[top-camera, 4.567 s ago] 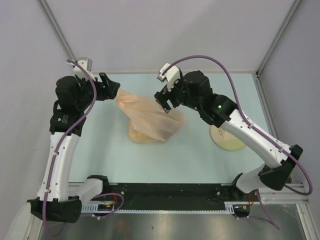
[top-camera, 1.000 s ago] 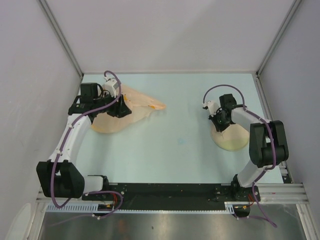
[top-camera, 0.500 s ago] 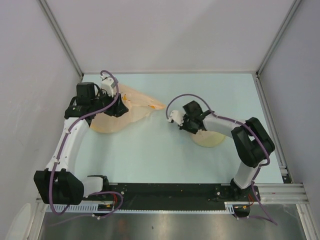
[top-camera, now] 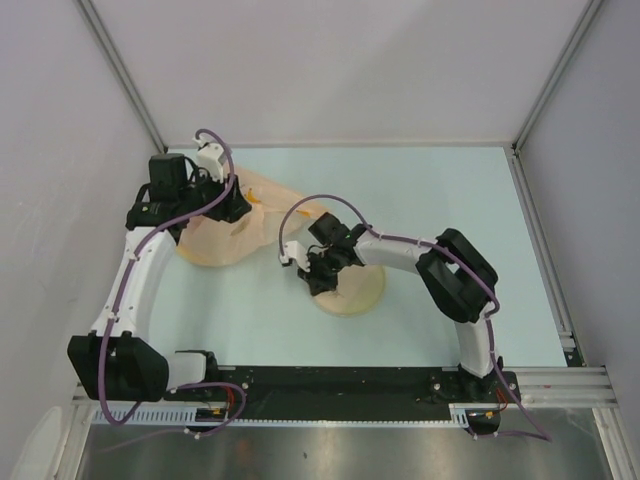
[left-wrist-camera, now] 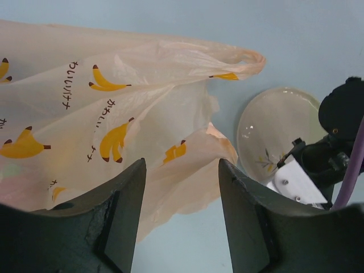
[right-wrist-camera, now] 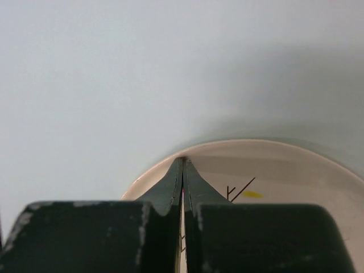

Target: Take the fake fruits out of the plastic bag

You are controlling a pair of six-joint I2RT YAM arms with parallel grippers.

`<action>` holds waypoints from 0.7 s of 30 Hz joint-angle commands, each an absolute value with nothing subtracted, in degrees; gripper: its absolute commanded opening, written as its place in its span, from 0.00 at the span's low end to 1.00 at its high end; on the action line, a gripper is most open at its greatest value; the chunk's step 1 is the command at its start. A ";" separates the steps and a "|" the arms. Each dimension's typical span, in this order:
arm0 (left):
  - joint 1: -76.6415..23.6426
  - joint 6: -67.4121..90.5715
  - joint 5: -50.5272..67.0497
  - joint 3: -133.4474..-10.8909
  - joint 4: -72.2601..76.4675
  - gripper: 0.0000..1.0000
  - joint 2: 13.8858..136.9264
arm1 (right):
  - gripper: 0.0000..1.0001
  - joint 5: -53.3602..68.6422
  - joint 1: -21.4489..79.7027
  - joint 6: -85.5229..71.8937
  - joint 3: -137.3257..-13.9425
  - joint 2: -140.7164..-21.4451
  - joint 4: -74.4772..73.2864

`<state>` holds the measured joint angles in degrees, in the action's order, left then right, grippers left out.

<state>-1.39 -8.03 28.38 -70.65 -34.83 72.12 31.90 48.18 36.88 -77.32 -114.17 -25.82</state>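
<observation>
bag: thin, crinkly pale-orange plastic bag with banana print [top-camera: 215, 240], lying slack at the table's 10 o'clock, handle end toward 3 o'clock
fruits: fake fruits not visible, likely still inside the bag
left gripper [left-wrist-camera: 182, 227]: released, empty, over the bag
right gripper [right-wrist-camera: 182, 165]: clenched, pinching the rim of the round cream plate [top-camera: 360, 295]
tip: pinch one bag layer near the mouth and lift so the fruits spill toward the plate at 4 o'clock

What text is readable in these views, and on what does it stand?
On the plastic bag: dark vertical columns of Japanese characters beside printed bananas, too small and creased to transcribe reliably.
On the plate: only a leaf sprig drawing, no text.
Nothing else readable in any view.
</observation>
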 commanded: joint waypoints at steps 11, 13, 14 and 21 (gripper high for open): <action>-0.18 -3.96 28.65 -67.86 -34.01 0.52 64.96 | 0.43 52.72 31.15 18.83 -107.80 -112.59 -47.38; -0.18 -3.60 29.27 -67.67 -35.06 0.53 63.64 | 0.65 54.23 28.14 9.11 -110.47 -113.90 -42.47; -0.18 -3.52 29.79 -67.85 -35.50 0.59 63.20 | 0.72 53.53 26.91 6.97 -111.70 -114.34 -40.10; -0.18 -0.62 38.92 -67.07 -37.89 0.80 61.43 | 0.79 37.18 29.79 16.53 -119.87 -123.39 -39.91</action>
